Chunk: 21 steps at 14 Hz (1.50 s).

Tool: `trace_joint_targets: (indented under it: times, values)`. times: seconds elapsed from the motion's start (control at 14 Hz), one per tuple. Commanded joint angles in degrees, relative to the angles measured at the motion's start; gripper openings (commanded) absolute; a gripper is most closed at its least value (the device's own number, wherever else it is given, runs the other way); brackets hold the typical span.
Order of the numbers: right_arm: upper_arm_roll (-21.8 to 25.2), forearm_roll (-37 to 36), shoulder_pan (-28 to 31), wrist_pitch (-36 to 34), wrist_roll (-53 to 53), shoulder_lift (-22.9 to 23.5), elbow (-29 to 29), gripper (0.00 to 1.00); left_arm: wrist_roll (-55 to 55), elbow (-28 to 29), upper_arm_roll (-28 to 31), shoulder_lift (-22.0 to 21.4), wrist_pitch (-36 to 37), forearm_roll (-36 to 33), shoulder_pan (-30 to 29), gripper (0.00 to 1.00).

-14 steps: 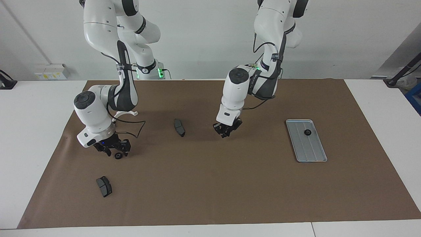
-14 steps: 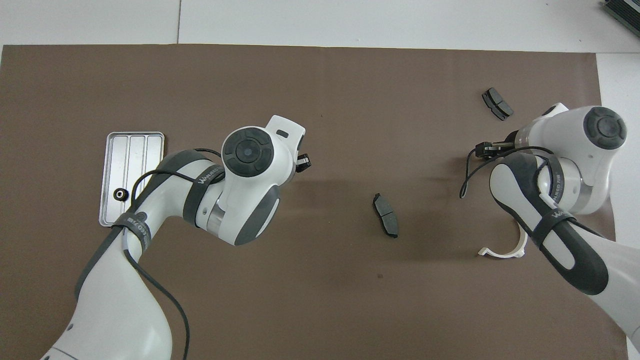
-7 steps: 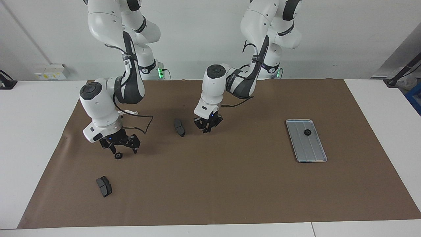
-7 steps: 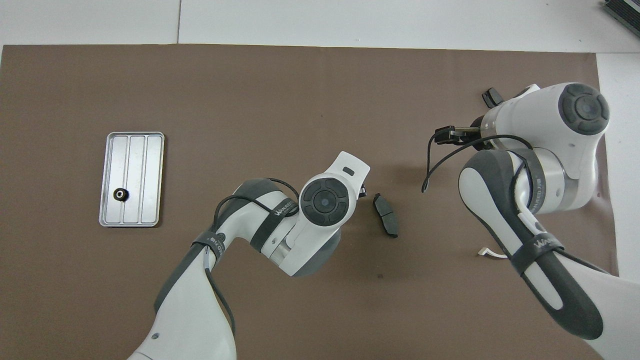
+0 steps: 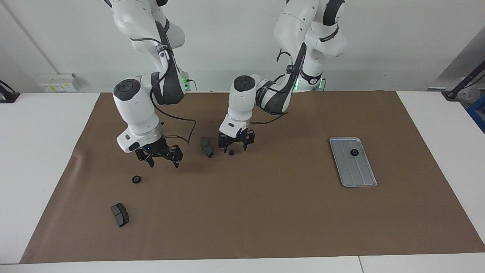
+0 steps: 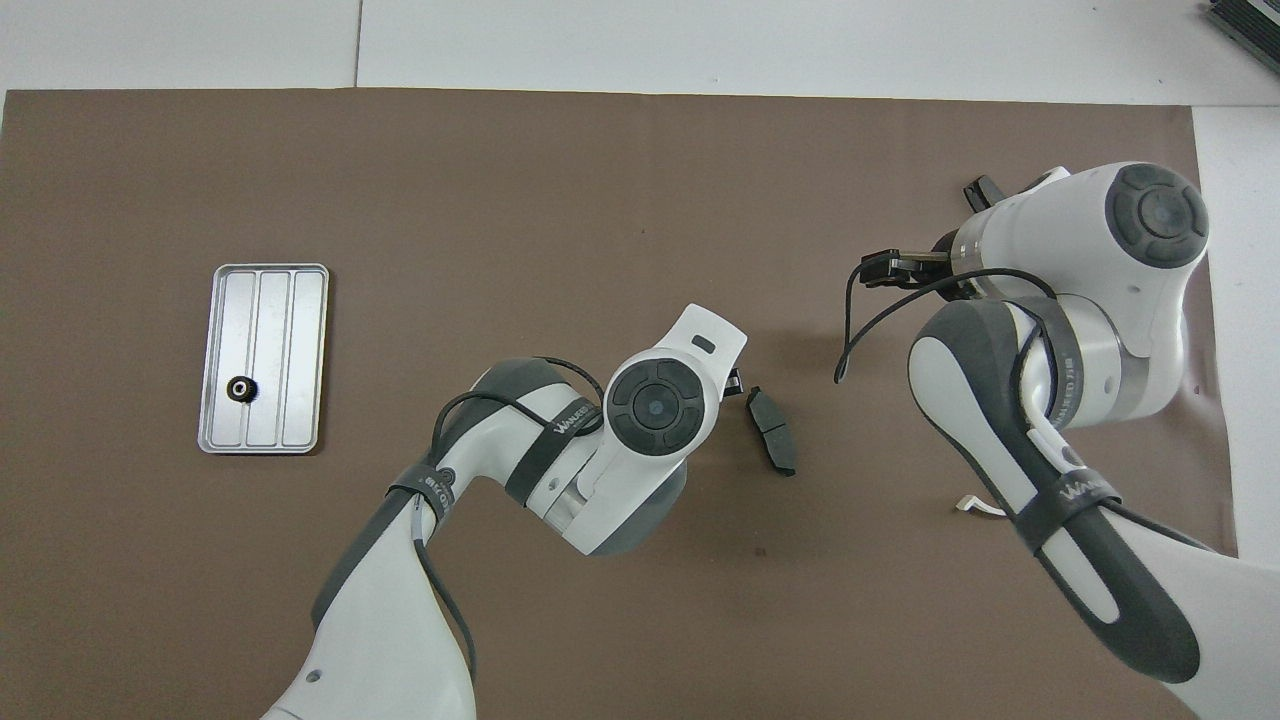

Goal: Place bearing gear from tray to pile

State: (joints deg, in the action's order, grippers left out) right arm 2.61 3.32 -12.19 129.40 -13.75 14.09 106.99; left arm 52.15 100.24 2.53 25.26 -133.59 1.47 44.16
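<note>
The silver-grey tray (image 5: 359,174) lies toward the left arm's end of the mat, with one black bearing gear (image 5: 354,152) on it; both also show in the overhead view, tray (image 6: 288,340) and gear (image 6: 239,389). My left gripper (image 5: 235,147) is open, low over a small black gear (image 5: 231,152) that lies on the mat beside a dark brake pad (image 5: 206,146). My right gripper (image 5: 163,163) is open and empty, raised over the mat. Another black gear (image 5: 136,179) lies on the mat beside it, toward the right arm's end.
A second brake pad (image 5: 119,214) lies farther from the robots, near the right arm's end. The white bracket (image 6: 985,507) shows only as a sliver under the right arm. A brown mat (image 5: 265,220) covers the white table.
My right gripper rose off its gear and moved toward the table's middle, leaving the gear on the mat. My left gripper moved toward the brake pad, then opened; a small gear now lies under it.
</note>
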Motion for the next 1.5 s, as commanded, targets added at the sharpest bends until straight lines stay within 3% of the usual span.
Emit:
trace_joint_targets:
  times: [0.0,0.28,0.71,0.85,1.07,1.42]
  values:
    - [-0.23,0.11,-3.36,-1.16,-3.73,-0.03,-0.38,1.0,-5.71,-0.57,-0.07,-4.94,6.75,0.03,-9.06,0.9]
    - [-0.14,0.02,-13.02,-0.82,-12.33,0.93,0.23,1.0,-21.17,-0.04,0.02,-9.61,16.95,0.47,-23.48,0.89]
    - [-0.14,-1.46,-22.16,1.2,-19.9,4.88,0.41,1.0,-44.13,11.54,0.11,-13.92,12.67,0.47,-38.08,0.87]
    - [-0.23,-4.8,-23.14,3.14,-22.45,7.61,0.5,0.98,-44.41,17.33,0.2,-16.11,9.51,0.47,-40.11,0.87]
    - [-0.23,-5.08,-24.11,3.05,-22.54,8.06,1.46,0.83,-45.9,24.99,0.28,-18.22,2.22,0.38,-42.67,0.87]
    - [-0.23,-5.08,-23.94,3.14,-22.46,7.53,3.48,0.69,-46.26,30.53,0.37,-19.81,-2.36,0.38,-45.65,0.82]
